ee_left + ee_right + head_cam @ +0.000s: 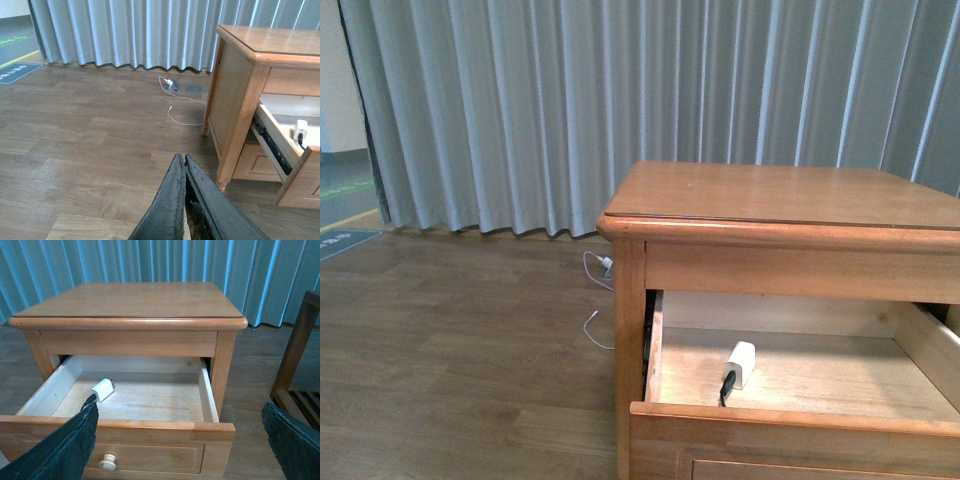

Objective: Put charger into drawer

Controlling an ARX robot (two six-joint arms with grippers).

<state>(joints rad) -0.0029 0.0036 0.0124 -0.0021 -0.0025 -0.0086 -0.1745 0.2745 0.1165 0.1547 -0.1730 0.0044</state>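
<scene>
Charger point(103, 389): it lies inside the upper drawer point(150, 425) of the nightstand point(770, 195), on the bare light-wood bottom. It sits toward the left side, about midway between the front and back walls, and touches neither side wall.

The drawer is pulled well out and its whole interior is exposed from above. I judge it stands open to give clear access for the drop. The knob point(107, 461) on the front panel is untouched.

Right gripper point(179, 410): its fingers are spread wide and hold nothing. It hovers over the near edge of the drawer. One fingertip point(91, 410) sits just beside the charger's black cable point(727, 385); I cannot tell whether they touch. The wide spread fits a charger resting free on the wood, so I judge the placing done. Shutting the drawer is not asked for.

Left gripper point(184, 158): its fingers are pressed together and empty. It hangs over the wood floor point(90, 130), left of the nightstand and well apart from the drawer, probably parked out of the way.

Charger appearance: a small white boxy block with rounded edges, lying at a slant to the drawer walls. The thin black cable leaves its near end and runs toward the drawer front. The right wrist view hides most of the cable's loop behind the finger. Its prongs are too small to make out.

Not the task item: a thin white cable point(182, 107) on the floor by the curtain point(570, 110), left of the nightstand.
</scene>
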